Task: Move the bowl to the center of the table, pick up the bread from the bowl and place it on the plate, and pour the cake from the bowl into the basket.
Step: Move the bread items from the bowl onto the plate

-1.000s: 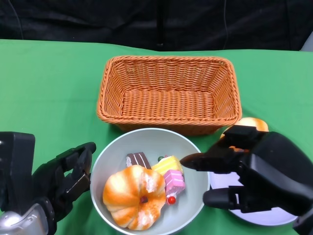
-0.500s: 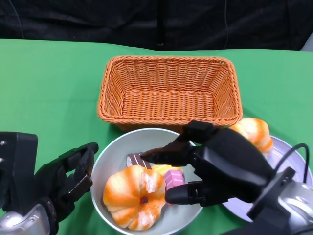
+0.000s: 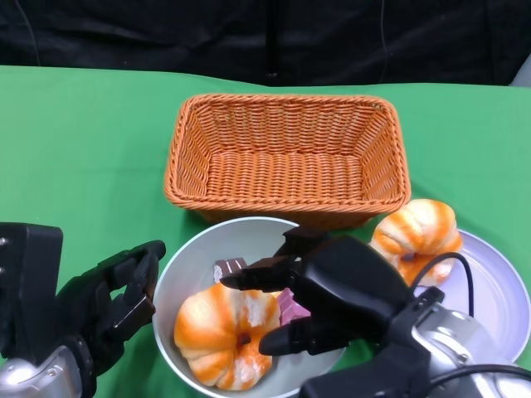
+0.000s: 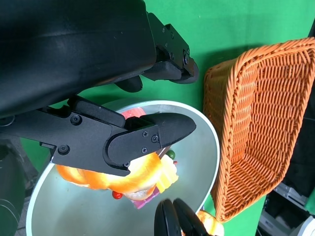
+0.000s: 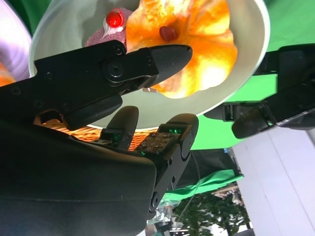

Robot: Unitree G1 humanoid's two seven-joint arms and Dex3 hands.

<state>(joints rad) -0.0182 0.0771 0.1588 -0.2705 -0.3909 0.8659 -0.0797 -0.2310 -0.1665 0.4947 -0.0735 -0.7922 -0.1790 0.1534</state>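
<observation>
- Your pale grey-green round bowl (image 3: 192, 274) sits at the near middle of the green table (image 3: 83, 149), just in front of the orange woven rectangular basket (image 3: 286, 157); the bowl's far rim comes right up to the basket's near wall.
- Inside the bowl you have an orange-and-white glazed bread roll (image 3: 224, 332) on the near side. Behind it lie small cake pieces: a brown chocolate slice (image 3: 228, 268) and a pink piece (image 3: 290, 307), partly hidden by the right hand. The right wrist view also shows a red cherry-like ball (image 5: 114, 18) on the pink cake.
- Your right hand (image 3: 323, 298) hangs over the right half of the bowl with its fingers partly open and nothing in them. One finger (image 3: 249, 278) points left above the chocolate slice, and another reaches toward the roll lower down. Whether either touches the food, you cannot tell.
- Your left hand (image 3: 108, 303) rests just left of the bowl, fingers apart and loosely curled, holding nothing; its fingertips are close to the bowl's rim.
- A second orange-and-white bread roll (image 3: 415, 236) lies on the pale lilac round plate (image 3: 498, 298) at the right, near the basket's near right corner.
- A black cable (image 3: 448, 265) loops over the right wrist, in front of the plate.
- The basket's inside shows only bare weave.
</observation>
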